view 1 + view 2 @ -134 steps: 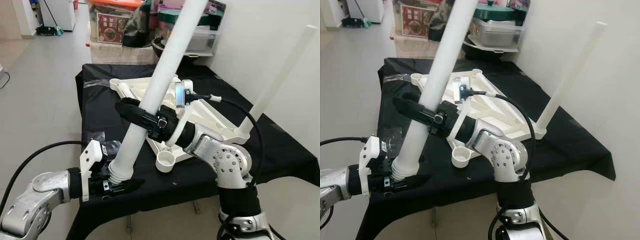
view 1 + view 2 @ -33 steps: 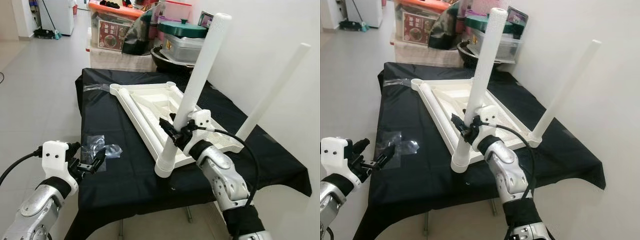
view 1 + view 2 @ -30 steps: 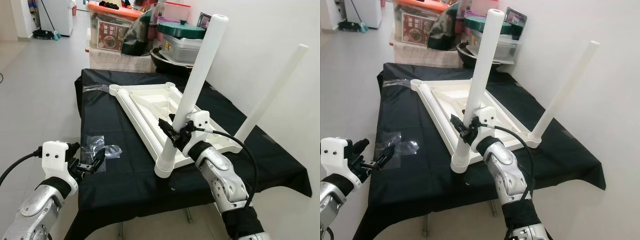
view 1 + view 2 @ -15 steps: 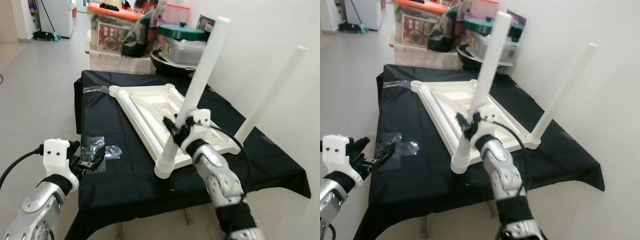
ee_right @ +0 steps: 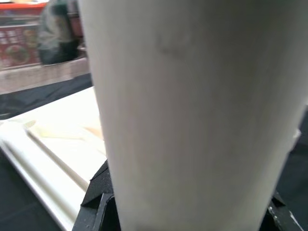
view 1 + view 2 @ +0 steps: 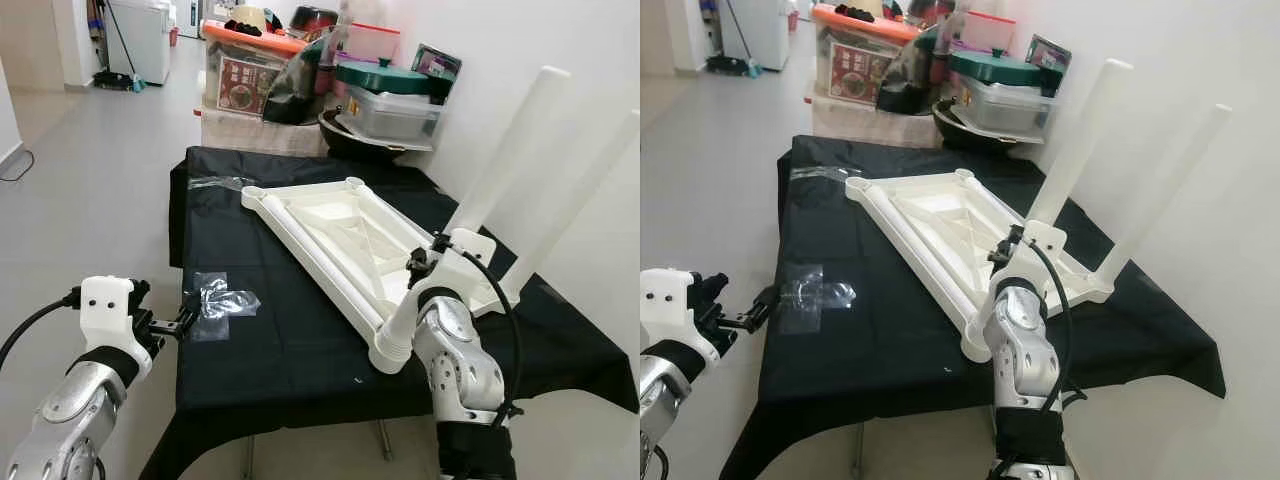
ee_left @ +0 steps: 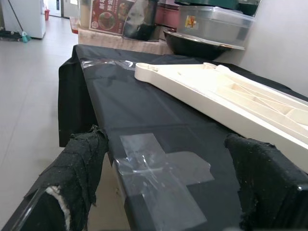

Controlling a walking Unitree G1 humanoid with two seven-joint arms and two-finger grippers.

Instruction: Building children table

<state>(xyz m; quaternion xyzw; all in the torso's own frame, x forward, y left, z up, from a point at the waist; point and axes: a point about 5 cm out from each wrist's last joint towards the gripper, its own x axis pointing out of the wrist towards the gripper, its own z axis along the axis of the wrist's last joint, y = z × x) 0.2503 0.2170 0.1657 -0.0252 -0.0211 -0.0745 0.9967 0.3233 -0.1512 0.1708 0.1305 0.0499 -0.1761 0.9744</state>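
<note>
1. A tiled room with a white wall; a black-draped table (image 6: 260,340) stands beside that wall, and behind the table are stacked storage tubs (image 6: 255,75) — a clear lidded box (image 6: 392,112) with a green lid on top, and a dark wok-like pan (image 6: 370,140) just in front of it.
2. A red-and-white printed box sits in the orange-lidded tub; its writing is too small to read.
3. On the black cloth lies the white children's tabletop (image 6: 350,245), upside down, its ribbed underside up.
4. One white leg (image 6: 570,205) stands in the tabletop's corner nearest the wall.
5. A second white leg (image 6: 470,215) leans up from the near corner socket; the right gripper (image 6: 425,262) is clamped around it.
6. A cross of clear tape is stuck on the cloth left of the tabletop.
7. The left gripper (image 6: 180,322) hovers at the table's left edge, near the tape — fingers spread, empty.
</note>
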